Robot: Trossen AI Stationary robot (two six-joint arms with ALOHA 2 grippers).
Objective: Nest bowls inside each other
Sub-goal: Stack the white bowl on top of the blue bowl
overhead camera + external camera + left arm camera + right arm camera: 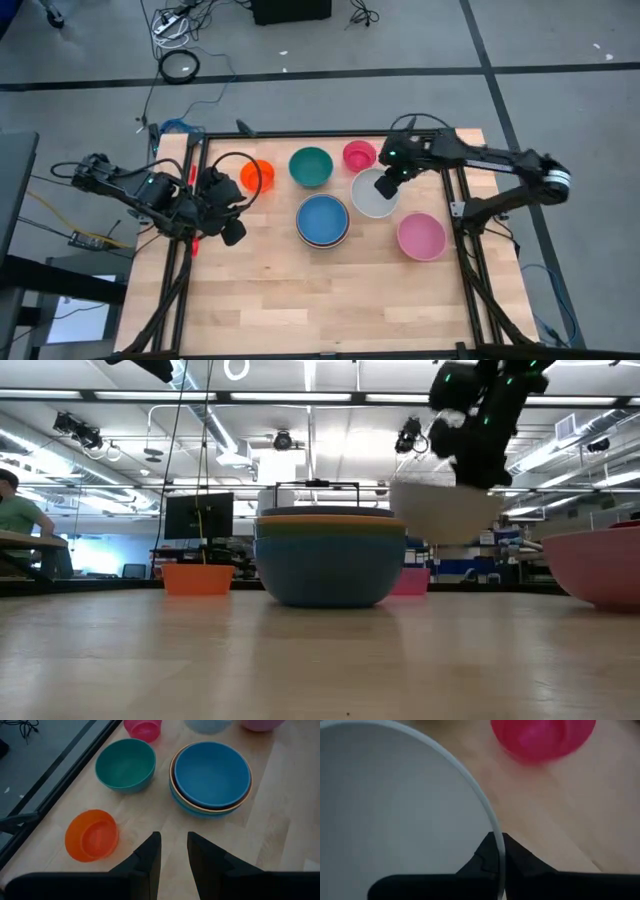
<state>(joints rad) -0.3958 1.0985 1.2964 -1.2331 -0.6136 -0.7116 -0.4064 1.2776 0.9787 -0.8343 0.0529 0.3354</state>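
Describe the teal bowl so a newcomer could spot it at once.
Start at the stack of bowls with blue on top, mid-table. Toward the table's far edge from it sits the teal bowl, standing alone and empty. A small orange bowl flanks it on the left-arm side and a small magenta bowl on the other; it is larger than both, and the only green-blue one.

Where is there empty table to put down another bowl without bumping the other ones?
The whole near strip of the table, in front of the blue stack and the pink bowl, is bare. It is crowded at the far side: orange bowl, teal bowl, magenta bowl, and the white bowl gripped by the right gripper.
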